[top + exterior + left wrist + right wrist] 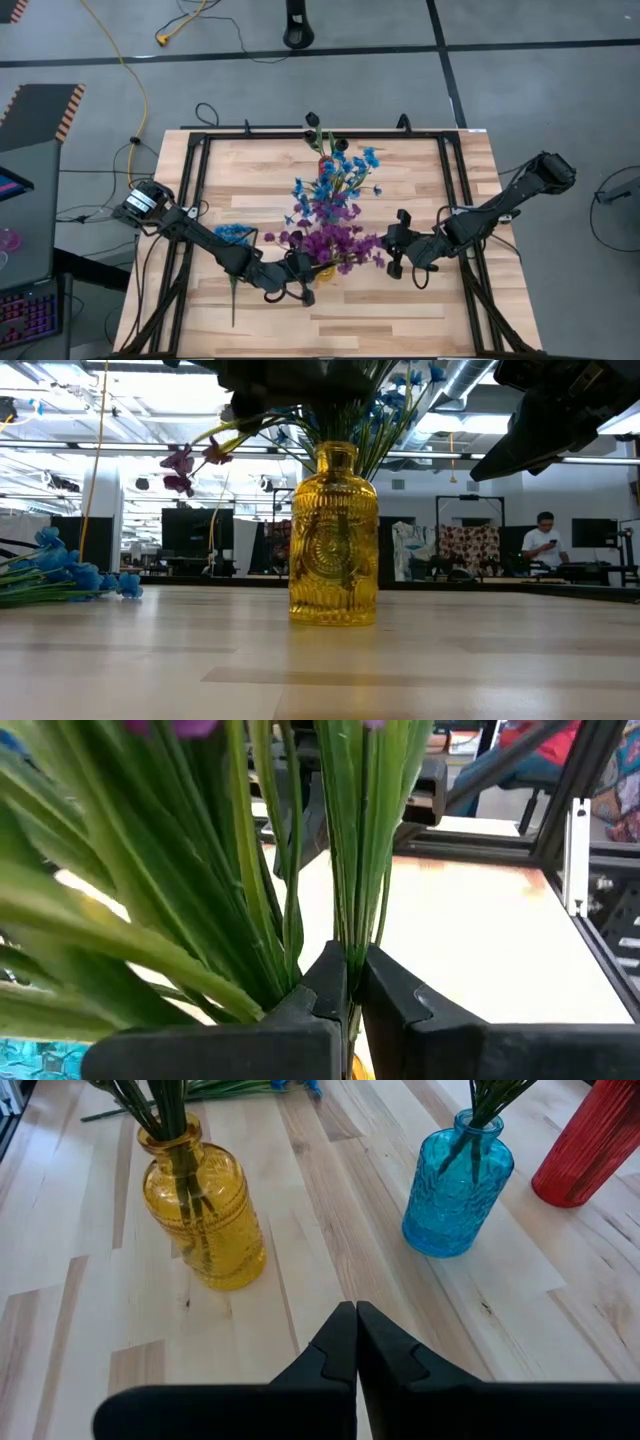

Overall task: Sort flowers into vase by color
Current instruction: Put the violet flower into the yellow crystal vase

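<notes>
Three vases stand on the table (420, 300): a yellow vase (203, 1220), a blue vase (457, 1185) and a red vase (590, 1145). In the high view the yellow vase lies under the purple flowers (335, 242) near the table's centre, with the blue vase toward 12 o'clock from it under the standing blue flowers (340, 175), and the red vase farther toward 12 o'clock holding the dark-budded sprigs (318, 132).

One loose bunch of blue flowers (233, 232) lies flat on the table toward 9 o'clock from the yellow vase; its long axis runs roughly from 12 to 6 o'clock, heads at 12, stems trailing toward 6. The exact number of sprigs in any bunch cannot be told.

The purple stems (355, 850) rise near upright from the yellow vase's neck and fan outward.

The left gripper (352, 982) sits just above the yellow vase's mouth, its fingers (325, 985) pinched on a thin sheaf of green stems. The right gripper (355, 1335) hovers toward 3 o'clock from the yellow vase, apart from it, fingers (385, 1345) pressed together and empty.
</notes>
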`<state>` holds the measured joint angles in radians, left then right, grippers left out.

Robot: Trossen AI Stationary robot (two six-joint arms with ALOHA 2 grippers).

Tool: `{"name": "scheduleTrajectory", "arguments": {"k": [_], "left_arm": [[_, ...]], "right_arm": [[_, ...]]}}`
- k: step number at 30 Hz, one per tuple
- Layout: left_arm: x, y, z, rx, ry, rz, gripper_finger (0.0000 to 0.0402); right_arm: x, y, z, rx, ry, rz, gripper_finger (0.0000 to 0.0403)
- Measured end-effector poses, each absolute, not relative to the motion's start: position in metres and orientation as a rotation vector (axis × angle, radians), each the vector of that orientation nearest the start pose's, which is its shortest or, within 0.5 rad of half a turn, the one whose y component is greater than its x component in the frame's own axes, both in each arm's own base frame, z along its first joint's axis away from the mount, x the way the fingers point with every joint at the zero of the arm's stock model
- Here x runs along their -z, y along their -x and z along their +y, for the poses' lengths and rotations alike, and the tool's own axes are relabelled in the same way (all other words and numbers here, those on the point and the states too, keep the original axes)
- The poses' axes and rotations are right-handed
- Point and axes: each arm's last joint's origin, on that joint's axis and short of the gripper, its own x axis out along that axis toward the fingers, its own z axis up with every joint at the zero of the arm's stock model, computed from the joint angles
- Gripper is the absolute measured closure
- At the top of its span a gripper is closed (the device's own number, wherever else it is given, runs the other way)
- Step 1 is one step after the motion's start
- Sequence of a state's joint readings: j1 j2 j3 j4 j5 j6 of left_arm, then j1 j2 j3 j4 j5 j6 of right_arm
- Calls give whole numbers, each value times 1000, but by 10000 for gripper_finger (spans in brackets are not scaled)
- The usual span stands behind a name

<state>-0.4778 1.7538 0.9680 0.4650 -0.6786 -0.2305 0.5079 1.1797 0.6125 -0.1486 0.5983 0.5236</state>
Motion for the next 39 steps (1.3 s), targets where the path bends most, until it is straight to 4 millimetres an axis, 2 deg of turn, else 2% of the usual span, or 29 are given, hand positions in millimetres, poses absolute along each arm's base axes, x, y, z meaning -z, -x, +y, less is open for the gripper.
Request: {"name": "scheduleTrajectory", "arguments": {"k": [5,8,15,19,23,31,39], "left_arm": [[-203,-336,-154,-227,51,247,401],[-204,-336,-154,-226,54,242,386],[-208,-335,-154,-213,41,232,289],[-222,-330,-155,-188,26,203,240],[-238,-321,-155,-166,25,197,209],[-263,-299,-155,-137,20,209,200],[-286,-287,-151,-125,59,152,200]], "right_arm": [[-206,-207,96,240,-131,563,370],[-206,-207,96,240,-131,563,370],[-206,-207,96,240,-131,563,370],[-206,-207,96,240,-131,563,370],[-206,-207,96,240,-131,563,370],[-206,-207,96,240,-131,563,370],[-206,-207,96,240,-131,564,370]]}}
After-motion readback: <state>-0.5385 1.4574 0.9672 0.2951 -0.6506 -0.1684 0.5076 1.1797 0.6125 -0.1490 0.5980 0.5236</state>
